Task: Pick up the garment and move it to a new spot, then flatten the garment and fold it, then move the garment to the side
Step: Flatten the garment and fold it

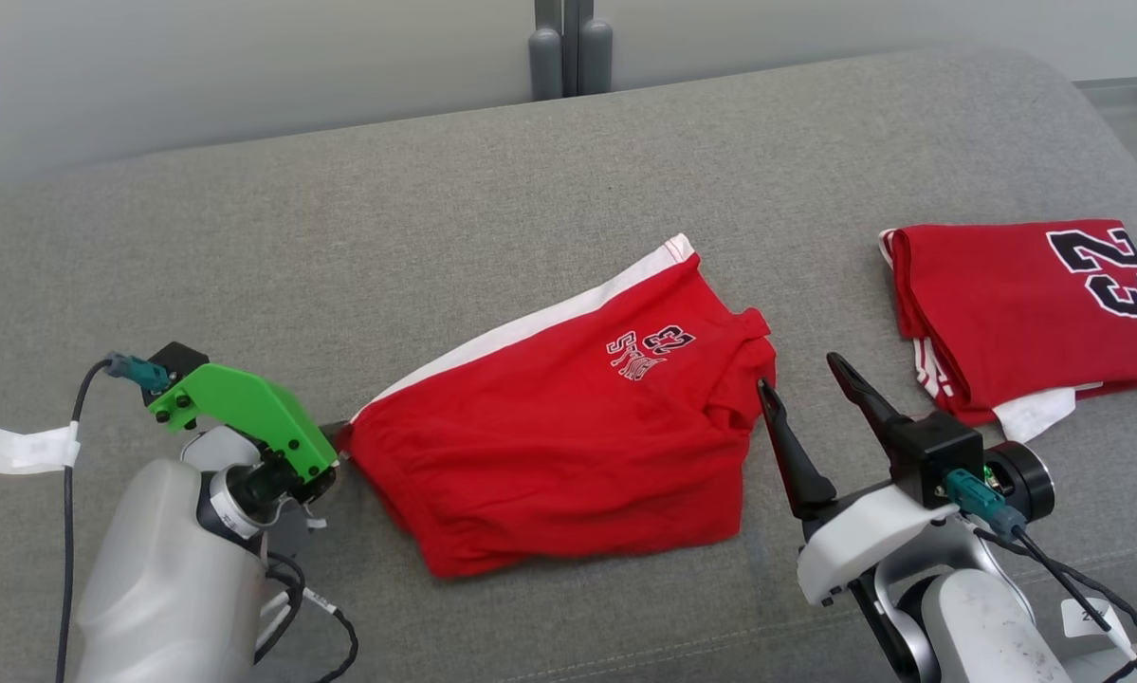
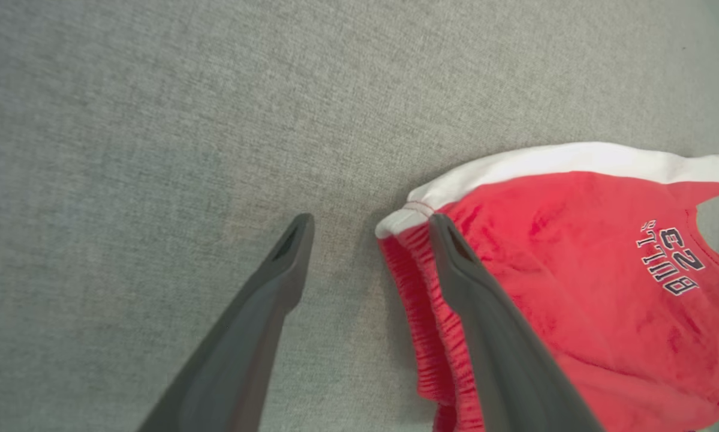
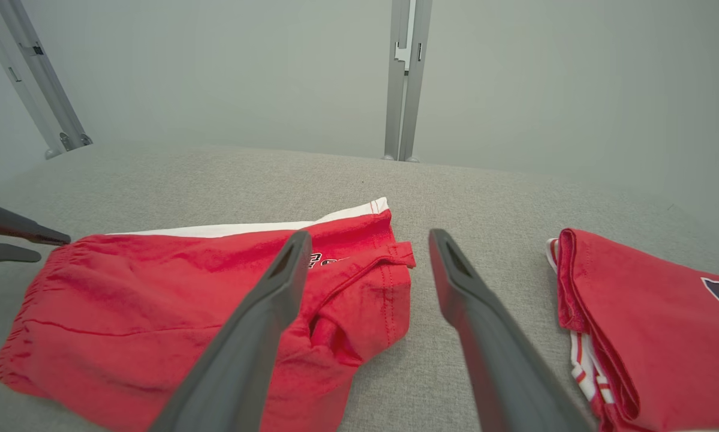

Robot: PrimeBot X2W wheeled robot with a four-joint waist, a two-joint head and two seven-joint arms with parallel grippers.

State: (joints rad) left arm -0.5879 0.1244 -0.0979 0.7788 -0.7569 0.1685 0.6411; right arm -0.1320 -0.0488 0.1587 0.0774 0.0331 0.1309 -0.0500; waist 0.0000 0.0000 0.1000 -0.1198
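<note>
Far out to the left of the folded jersey (image 1: pixel 1014 304), at the shorts' most distant end from it, sits the left gripper (image 2: pixel 369 223) under its green mount (image 1: pixel 246 413). Fingers spread apart, nothing pinched. One tip is over bare grey cushion (image 1: pixel 435 218), the other over the gathered waistband (image 2: pixel 416 300). Whether it touches the cloth can't be told from the wrist view.

Moving toward the jersey: the red shorts (image 1: pixel 568 436) lie on the cushion, left of the jersey w/ a strip of grey btwn the two, not touching it. The white stripe (image 1: pixel 530 327) runs along the edge farther from the robot, number print facing up. The end nearest the jersey is bunched, w/ a flap turned over by the leg hem (image 3: pixel 388 300). So not flat yet; prob. the flatten step is the one in hand.

Next, the right gripper (image 1: pixel 799 372): in the gap btwn shorts and jersey, just beside the leg end. Fingers wide apart, holding nothing, looks to hover above the cushion.

Handling call: thin knit, v. light, totally limp. It'll likely sag and fold on itself the sec it's lifted from one point, so a two-corner hold looks right. Best bite is prob. the waistband corner, where the thicker elastic gives the long fingers sth to pinch. At the jersey-side end, take the hem corner, not the loose flap, or the crease gets dragged along. Not fragile, not slippery, but the textured cushion may cling, so lift before pulling.
</note>
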